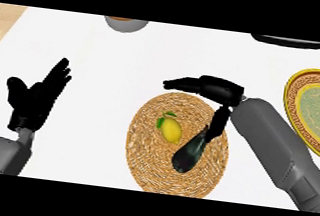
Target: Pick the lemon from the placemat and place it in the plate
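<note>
A yellow lemon (170, 129) with a green leaf lies on the round woven placemat (148, 164), left of its middle. My right hand (212, 88) hovers over the mat's upper edge, above and to the right of the lemon, fingers extended leftward and thumb pointing down, holding nothing. The yellow patterned plate (296, 104) sits at the right edge of the view, partly cut off. My left hand (38, 94) rests open at the left, fingers up.
A dark elongated eggplant (189, 153) lies on the mat just right of the lemon. A grey bowl (126, 23) stands at the back centre and a black object (288, 41) at the back right. The white counter (101, 62) meets a wooden surface at the left.
</note>
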### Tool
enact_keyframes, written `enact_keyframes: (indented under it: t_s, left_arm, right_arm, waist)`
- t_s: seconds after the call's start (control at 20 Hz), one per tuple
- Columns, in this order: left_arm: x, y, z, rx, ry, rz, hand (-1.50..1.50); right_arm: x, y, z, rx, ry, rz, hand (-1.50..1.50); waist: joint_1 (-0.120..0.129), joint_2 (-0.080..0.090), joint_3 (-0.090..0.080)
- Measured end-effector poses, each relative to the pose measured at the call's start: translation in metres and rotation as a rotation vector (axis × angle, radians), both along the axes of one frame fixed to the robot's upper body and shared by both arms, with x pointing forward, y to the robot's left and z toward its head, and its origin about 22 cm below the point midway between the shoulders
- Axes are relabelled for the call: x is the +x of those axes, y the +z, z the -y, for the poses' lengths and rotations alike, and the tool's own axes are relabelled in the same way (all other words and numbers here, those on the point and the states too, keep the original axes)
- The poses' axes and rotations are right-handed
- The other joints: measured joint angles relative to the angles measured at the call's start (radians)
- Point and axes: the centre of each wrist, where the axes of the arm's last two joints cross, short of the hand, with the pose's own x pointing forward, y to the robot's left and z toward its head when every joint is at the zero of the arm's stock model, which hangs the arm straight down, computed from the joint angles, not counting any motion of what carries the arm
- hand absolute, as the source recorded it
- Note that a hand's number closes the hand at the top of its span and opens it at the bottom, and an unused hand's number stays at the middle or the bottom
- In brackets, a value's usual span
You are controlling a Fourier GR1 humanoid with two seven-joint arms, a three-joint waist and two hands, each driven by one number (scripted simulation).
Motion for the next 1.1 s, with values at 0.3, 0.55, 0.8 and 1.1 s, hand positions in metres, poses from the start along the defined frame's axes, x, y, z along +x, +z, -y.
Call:
enact_keyframes:
  t_s: [0.3, 0.55, 0.8, 1.1]
  left_arm:
    - [0.004, 0.001, -0.002, 0.008, 0.012, -0.001, 0.0]
    - [0.004, 0.0, -0.006, 0.005, 0.019, 0.002, 0.0]
    - [0.002, -0.002, -0.001, 0.005, 0.017, 0.001, 0.0]
    - [0.0, 0.0, -0.006, 0.0, 0.017, -0.01, 0.0]
  right_arm:
    - [-0.001, 0.0, -0.021, -0.151, 0.049, 0.073, -1.5]
    - [0.0, 0.0, -0.032, -0.259, 0.062, 0.129, -1.5]
    - [-0.006, -0.006, -0.052, -0.349, 0.082, 0.158, -1.5]
    - [-0.012, -0.014, -0.063, -0.424, 0.1, 0.159, -1.5]
  waist:
    - [-0.01, -0.003, 0.0]
    - [-0.011, -0.003, 0.0]
    - [-0.012, -0.004, 0.0]
    - [-0.014, -0.005, -0.002]
